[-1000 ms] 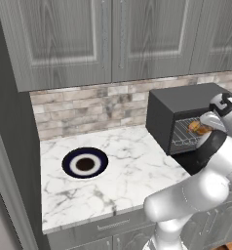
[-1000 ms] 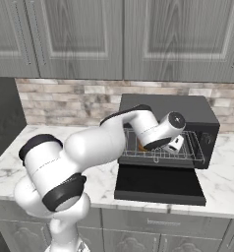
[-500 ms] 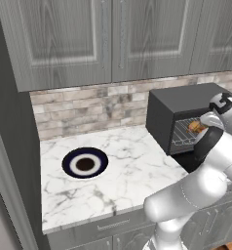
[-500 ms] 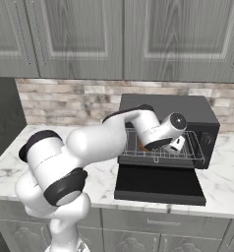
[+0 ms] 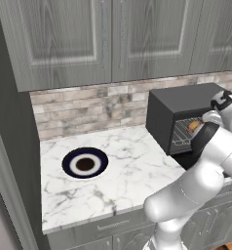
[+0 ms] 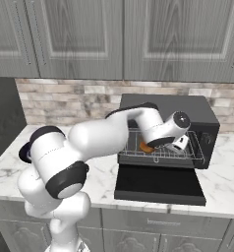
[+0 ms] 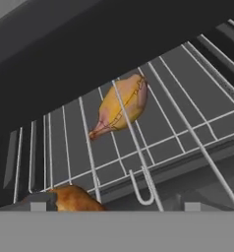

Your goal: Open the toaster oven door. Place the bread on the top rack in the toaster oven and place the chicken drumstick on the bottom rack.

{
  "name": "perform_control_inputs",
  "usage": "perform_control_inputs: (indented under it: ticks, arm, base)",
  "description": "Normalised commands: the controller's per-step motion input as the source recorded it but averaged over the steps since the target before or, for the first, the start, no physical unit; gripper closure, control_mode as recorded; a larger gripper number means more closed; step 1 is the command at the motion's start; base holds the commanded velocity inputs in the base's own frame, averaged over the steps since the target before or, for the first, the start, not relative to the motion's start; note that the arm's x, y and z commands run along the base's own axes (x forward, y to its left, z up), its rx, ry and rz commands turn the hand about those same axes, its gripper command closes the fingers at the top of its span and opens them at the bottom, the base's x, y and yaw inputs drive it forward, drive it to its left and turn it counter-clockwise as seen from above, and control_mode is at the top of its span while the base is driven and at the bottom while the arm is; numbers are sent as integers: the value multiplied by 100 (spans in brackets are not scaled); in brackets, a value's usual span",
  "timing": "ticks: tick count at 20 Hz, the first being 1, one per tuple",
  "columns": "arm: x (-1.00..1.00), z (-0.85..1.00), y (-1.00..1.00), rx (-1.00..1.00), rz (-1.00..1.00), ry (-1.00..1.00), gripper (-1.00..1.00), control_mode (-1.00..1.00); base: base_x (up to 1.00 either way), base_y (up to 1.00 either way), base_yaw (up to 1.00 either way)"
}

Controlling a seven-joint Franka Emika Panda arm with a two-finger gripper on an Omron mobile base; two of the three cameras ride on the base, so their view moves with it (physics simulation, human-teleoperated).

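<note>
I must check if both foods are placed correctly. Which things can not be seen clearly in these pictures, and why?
- Bread: hand view, partly hidden behind the gripper, so its rack is unclear.
- Chicken drumstick: hand view, crossed by rack wires; top or bottom rack cannot be told.
- Toaster oven inside: right base view, the arm covers most of the racks.
- Toaster oven door: left base view, hidden behind the arm.

bread (image 7: 75, 199) partly hidden behind gripper
</note>
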Motion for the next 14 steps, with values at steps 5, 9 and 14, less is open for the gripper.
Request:
perform_control_inputs:
  ticks: [5, 9, 14]
  arm:
    - [-32, 11, -21, 0, 0, 0, -100, -100]
    - [-51, -2, -5, -2, 2, 2, -100, -100]
    - [-42, -22, 19, -12, 0, 11, -100, -100]
  base:
    - [0, 0, 0]
    - [0, 0, 0]
    - [0, 0, 0]
